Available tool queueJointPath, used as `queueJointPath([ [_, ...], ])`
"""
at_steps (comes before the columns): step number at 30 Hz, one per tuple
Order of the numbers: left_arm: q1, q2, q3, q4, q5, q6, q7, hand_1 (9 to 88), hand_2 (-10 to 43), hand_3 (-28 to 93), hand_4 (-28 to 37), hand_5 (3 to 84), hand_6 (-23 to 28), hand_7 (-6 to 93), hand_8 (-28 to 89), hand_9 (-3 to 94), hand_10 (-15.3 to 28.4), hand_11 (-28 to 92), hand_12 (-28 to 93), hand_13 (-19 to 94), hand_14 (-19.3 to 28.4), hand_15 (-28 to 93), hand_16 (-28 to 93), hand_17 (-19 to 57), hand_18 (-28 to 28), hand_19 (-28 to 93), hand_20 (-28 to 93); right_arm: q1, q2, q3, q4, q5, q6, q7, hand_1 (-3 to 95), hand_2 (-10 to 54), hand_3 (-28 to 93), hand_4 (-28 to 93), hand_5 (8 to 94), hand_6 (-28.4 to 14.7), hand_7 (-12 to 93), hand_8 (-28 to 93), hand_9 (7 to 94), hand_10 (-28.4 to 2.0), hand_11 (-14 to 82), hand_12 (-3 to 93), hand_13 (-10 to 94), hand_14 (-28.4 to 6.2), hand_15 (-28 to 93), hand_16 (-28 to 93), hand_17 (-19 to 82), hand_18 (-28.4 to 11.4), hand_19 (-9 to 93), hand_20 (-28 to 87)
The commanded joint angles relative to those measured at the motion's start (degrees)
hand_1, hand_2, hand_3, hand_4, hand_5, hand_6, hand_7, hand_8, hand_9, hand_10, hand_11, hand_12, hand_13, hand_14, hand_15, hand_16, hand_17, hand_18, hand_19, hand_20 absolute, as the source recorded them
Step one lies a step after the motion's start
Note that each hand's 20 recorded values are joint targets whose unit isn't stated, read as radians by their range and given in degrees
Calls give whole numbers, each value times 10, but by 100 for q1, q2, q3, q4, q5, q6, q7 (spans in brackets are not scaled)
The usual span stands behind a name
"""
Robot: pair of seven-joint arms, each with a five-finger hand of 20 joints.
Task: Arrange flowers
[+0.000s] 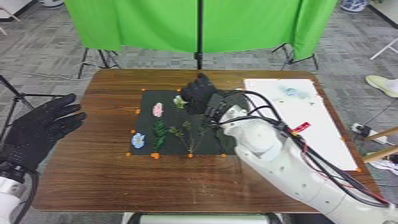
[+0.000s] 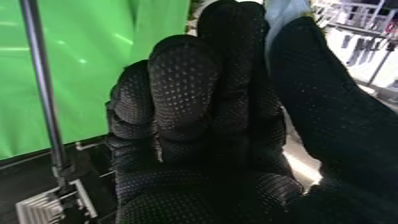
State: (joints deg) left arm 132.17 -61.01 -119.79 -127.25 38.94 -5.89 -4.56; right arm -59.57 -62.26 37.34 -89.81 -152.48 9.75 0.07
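Three flower heads lie on or over the dark mat (image 1: pixel 151 122) on the bench (image 1: pixel 89 185): a pink flower (image 1: pixel 157 109) in the upper left area, a blue flower (image 1: pixel 138 140) at the lower left corner, and a pale flower (image 1: pixel 180 102) just beside the right robot hand. A leafy stem (image 1: pixel 160 134) lies between the blue flower and a set of thin branching stems (image 1: pixel 189 136). Orange markers (image 1: pixel 155 155) are set along the mat's border.

The right robot hand (image 1: pixel 200 90) is positioned over the upper part of the mat. In the right wrist view, the right robot hand (image 2: pixel 204 130) grasps a pale piece (image 2: pixel 282 12) between thumb and fingers; its identity cannot be determined. The left robot hand (image 1: pixel 43 125) is located at the left edge of the bench, released, fingers extended.

A white sheet (image 1: pixel 311 112) lies to the right of the mat and carries a pale blue item (image 1: pixel 293 92), too indistinct to identify. Beyond the bench, a green curtain (image 1: pixel 151 25) hangs behind a black pole (image 1: pixel 200 30)
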Motion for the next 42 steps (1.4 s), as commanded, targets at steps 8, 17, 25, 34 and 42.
queueJointPath([
  [8, -46, -2, 120, 54, -3, -15, -100, 257, 3, 722, -254, 361, 36, 201, -113, 311, 126, 268, 145, 239, 156, 412, -28, -81, 220, 480, 79, 277, -480, -462, 891, -640, 727, -156, 485, -95, 802, -283, 755, 22, 391, -136, 879, -28, 246, 418, 788, -21, 635, 260, 336, -160, 844, 401],
  [17, -17, 14, 124, 49, -14, -32, -81, 259, 5, 721, -255, 361, 36, 202, -114, 311, 126, 268, 145, 238, 155, 412, -28, -82, 220, 479, 79, 311, -551, -622, 1163, -797, 1172, -141, 486, -95, 803, -283, 747, 24, 400, -141, 876, -26, 231, 429, 775, -21, 643, 260, 330, -158, 841, 405],
  [25, -91, 32, 163, 81, -9, -61, -123, 259, 5, 720, -254, 361, 36, 200, -114, 311, 126, 269, 145, 239, 155, 412, -28, -81, 220, 480, 79, 283, -664, -507, 1376, -1017, 1201, -203, 486, -95, 802, -283, 740, 26, 408, -146, 874, -25, 218, 439, 768, -22, 648, 258, 325, -158, 837, 409],
  [34, -69, 36, 146, 79, -8, -51, -120, 258, 5, 721, -254, 361, 36, 201, -114, 311, 126, 268, 145, 239, 155, 410, -28, -82, 220, 480, 79, 302, -571, -414, 1281, -1219, 704, -281, 485, -95, 802, -283, 736, 28, 413, -149, 874, -25, 210, 446, 763, -21, 651, 256, 321, -157, 831, 413],
  [42, -80, 33, 164, 83, -9, -39, -119, 258, 5, 721, -254, 361, 36, 200, -114, 311, 126, 267, 144, 238, 155, 411, -28, -82, 220, 479, 79, 302, -590, -376, 1238, -1303, 550, -312, 480, -95, 804, -283, 726, 32, 415, -151, 867, -24, 201, 449, 751, -20, 650, 255, 313, -157, 825, 414],
])
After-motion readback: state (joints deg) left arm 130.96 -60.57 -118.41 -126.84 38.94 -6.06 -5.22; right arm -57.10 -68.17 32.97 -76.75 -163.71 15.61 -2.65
